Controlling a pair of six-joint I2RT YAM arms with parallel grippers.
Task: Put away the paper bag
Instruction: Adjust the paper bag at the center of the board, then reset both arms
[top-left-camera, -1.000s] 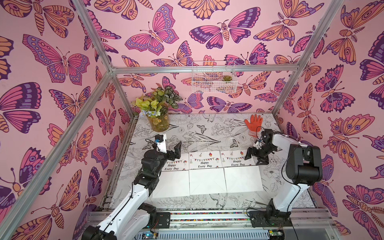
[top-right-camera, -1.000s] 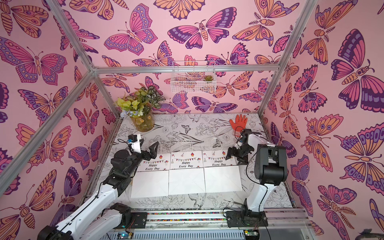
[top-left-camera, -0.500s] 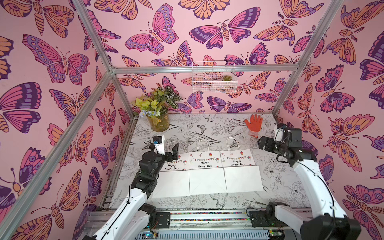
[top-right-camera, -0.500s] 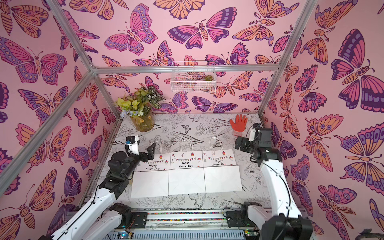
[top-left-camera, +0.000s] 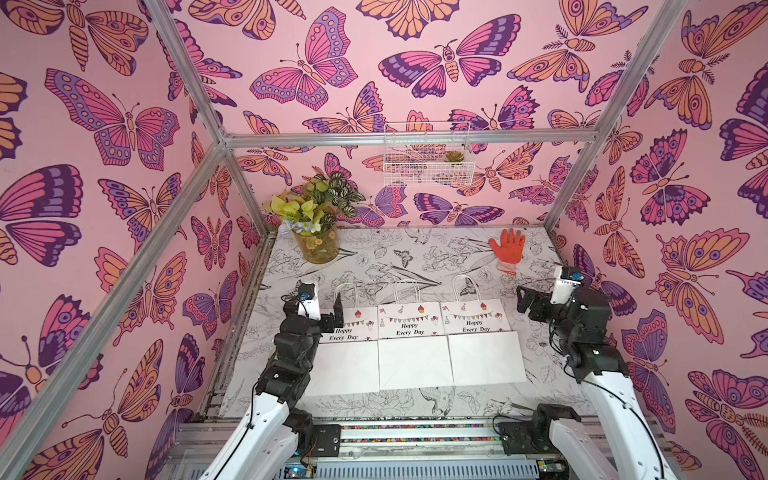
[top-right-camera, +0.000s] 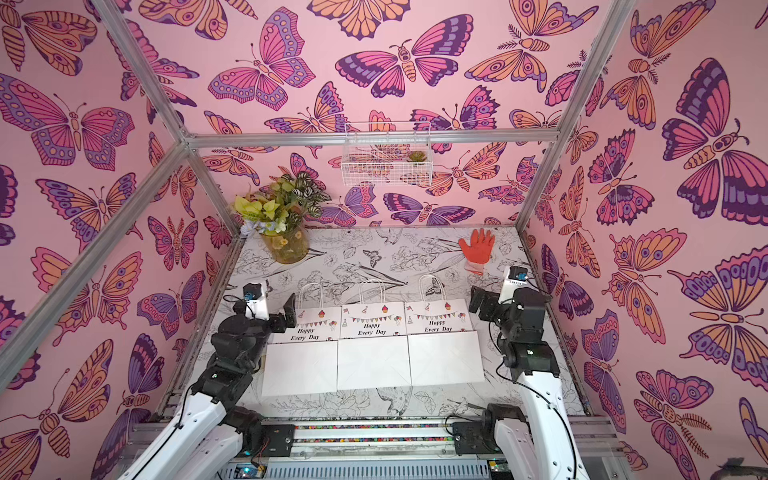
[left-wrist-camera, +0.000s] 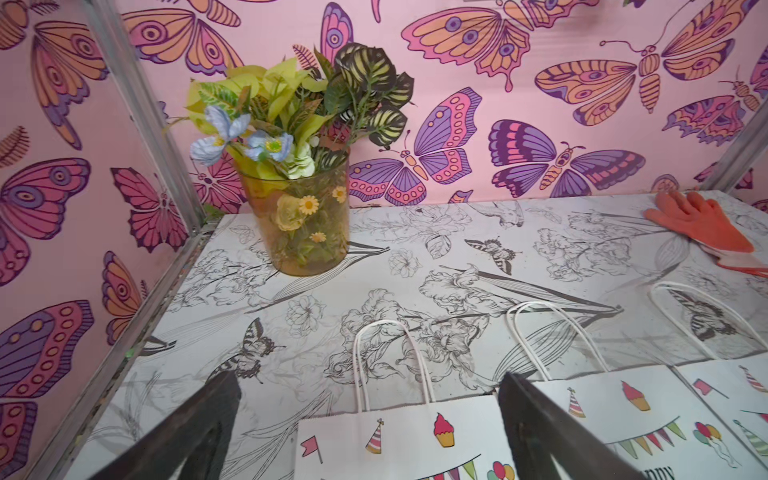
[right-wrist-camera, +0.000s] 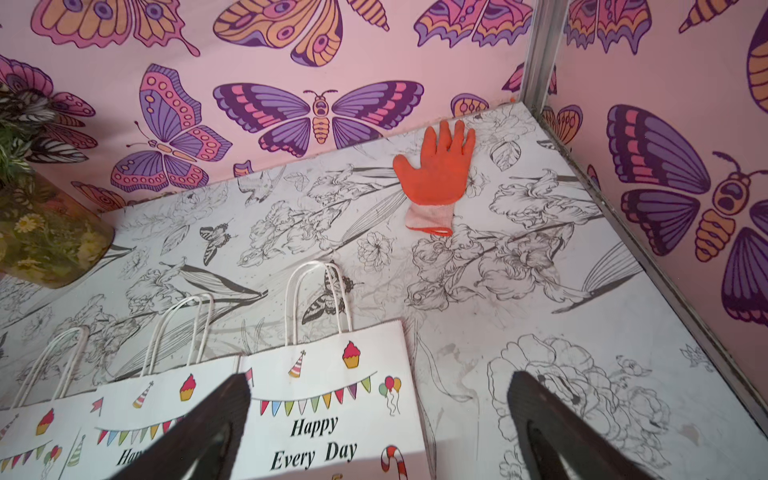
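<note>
Three flat white paper bags with twisted white handles and a "Happy Every Day" print lie side by side, edges touching, on the table cover with black-and-white flower drawings (top-left-camera: 415, 257). In a top view they are the left paper bag (top-left-camera: 349, 361), the middle paper bag (top-left-camera: 411, 353) and the right paper bag (top-left-camera: 484, 349).

The left gripper (left-wrist-camera: 368, 380) has its jaws spread wide, and they hold nothing. Between the jaws, lower down, lies the handle end of the left paper bag. One dark finger (left-wrist-camera: 536, 424) stands in front of a corner of the middle paper bag and the other is over bare cover. The jaws are well above the paper.

The right gripper (right-wrist-camera: 380, 376) is also wide apart and empty. The outer side edge of the right paper bag runs between its jaws, so one finger (right-wrist-camera: 208, 424) is over the printed bags and the other (right-wrist-camera: 552, 424) over bare cover.

Ahead of the right jaws, well apart, an orange rubber-coated work glove (right-wrist-camera: 436, 174) lies flat near the back wall. Ahead of the left jaws, an amber see-through vase with flowers and leaves (left-wrist-camera: 303, 224) stands upright in the far corner.
</note>
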